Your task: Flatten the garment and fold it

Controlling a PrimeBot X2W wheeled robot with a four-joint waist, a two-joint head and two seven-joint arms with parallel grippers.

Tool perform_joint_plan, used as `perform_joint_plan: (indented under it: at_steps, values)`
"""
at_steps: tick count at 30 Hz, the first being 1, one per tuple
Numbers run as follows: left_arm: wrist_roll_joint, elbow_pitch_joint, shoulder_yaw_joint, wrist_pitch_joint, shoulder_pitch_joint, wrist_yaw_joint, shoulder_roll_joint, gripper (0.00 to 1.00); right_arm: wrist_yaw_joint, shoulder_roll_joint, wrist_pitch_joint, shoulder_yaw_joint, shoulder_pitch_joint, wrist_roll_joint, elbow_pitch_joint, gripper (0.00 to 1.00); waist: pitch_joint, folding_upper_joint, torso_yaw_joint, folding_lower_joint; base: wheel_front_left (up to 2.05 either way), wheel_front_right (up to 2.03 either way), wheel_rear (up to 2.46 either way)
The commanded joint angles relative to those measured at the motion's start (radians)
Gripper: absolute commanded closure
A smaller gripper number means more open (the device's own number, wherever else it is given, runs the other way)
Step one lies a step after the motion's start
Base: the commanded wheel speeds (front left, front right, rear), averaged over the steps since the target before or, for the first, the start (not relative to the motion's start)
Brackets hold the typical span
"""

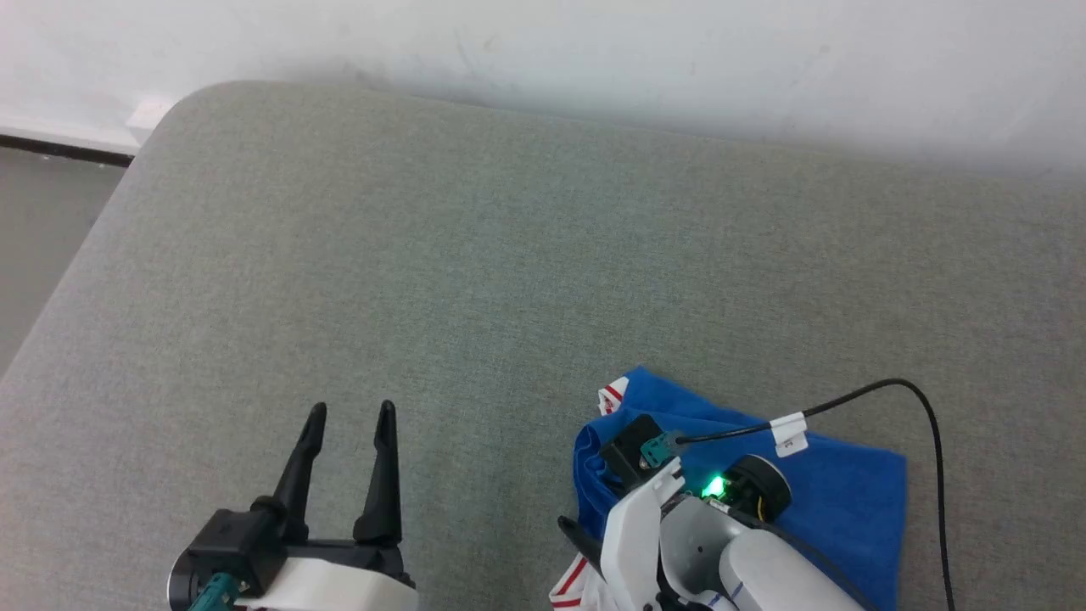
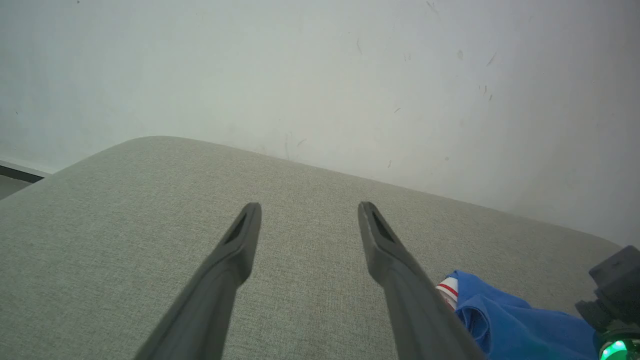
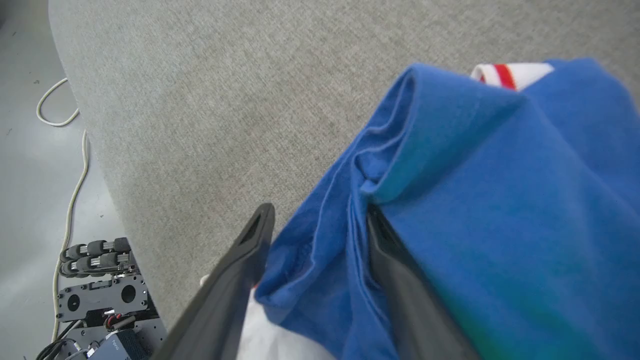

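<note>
The garment (image 1: pixel 840 492), a royal-blue shirt, lay bunched near the front right part of the grey fabric-covered surface (image 1: pixel 509 255). A bit of red-and-white striped trim (image 1: pixel 612 392) poked out at its far left corner, and more showed at its near edge. In the right wrist view the cloth (image 3: pixel 500 200) rose in a thick rolled fold, with white fabric below it.

The right gripper (image 3: pixel 320 215) was pushed into that fold from the near side. Its two dark fingers stood spread, a bunch of blue cloth sat loosely between them, and more cloth lay against the one at that view's right. The fingers were not pinching it. In the head view the pale right forearm (image 1: pixel 764 568) reached up from the bottom edge over the shirt, with the wrist angled toward the left. A green light (image 1: pixel 715 486) glowed on the wrist, and a black cable (image 1: pixel 933 441) with a white tag (image 1: pixel 791 433) looped away from it.

The left gripper (image 1: pixel 352 416) hung well apart from the shirt, above bare grey surface. Its fingers pointed away from the robot toward the white wall (image 1: pixel 594 42), spread wide and holding nothing. In its own wrist view (image 2: pixel 309 207) the shirt's edge (image 2: pixel 520 325) lay just past one finger.

Beyond the surface's rounded edge, the right wrist view showed grey floor (image 3: pixel 25 175), a white cord (image 3: pixel 75 165) and dark machinery (image 3: pixel 100 290).
</note>
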Motion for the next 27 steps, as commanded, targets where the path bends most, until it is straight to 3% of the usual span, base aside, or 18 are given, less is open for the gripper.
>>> perform_joint_plan:
  at_steps: [1, 8, 12, 17, 22, 27]
  values:
    - [0.004, 0.002, 0.011, -0.005, -0.004, -0.005, 0.0, 0.0, -0.003, -0.005, 0.0, 0.006, 0.0, 0.013, 0.016, 0.0, -0.013, 0.0, -0.013, 0.0001, 0.0, 0.0, 0.0]
    - [0.003, -0.001, 0.023, -0.005, 0.019, -0.01, 0.009, 0.0, -0.003, -0.002, 0.0, -0.012, 0.006, 0.09, -0.103, 0.0, -0.035, 0.0, -0.049, 0.0001, 0.0, 0.0, 0.0]
    - [0.005, -0.01, 0.022, -0.005, 0.026, -0.009, 0.01, 0.0, -0.003, -0.036, -0.032, -0.137, 0.068, 0.083, -0.231, 0.0, -0.036, 0.0, -0.073, 0.0001, 0.0, 0.0, 0.0]
    - [0.027, -0.022, 0.013, -0.005, 0.03, -0.004, 0.022, 0.0, -0.003, -0.073, -0.057, -0.366, 0.215, 0.029, -0.398, 0.0, -0.02, 0.0, -0.098, 0.0001, 0.0, 0.0, 0.0]
    - [0.041, -0.045, 0.012, -0.003, 0.025, 0.007, 0.031, 0.0, -0.003, -0.049, -0.027, -0.529, 0.37, 0.004, -0.537, 0.0, 0.006, 0.0, -0.114, 0.0001, 0.0, 0.0, 0.0]
    - [0.047, -0.053, 0.003, 0.005, 0.003, 0.009, 0.033, 0.0, -0.003, -0.015, 0.006, -0.617, 0.447, -0.008, -0.56, 0.0, 0.038, 0.0, -0.111, 0.0001, 0.0, 0.0, 0.0]
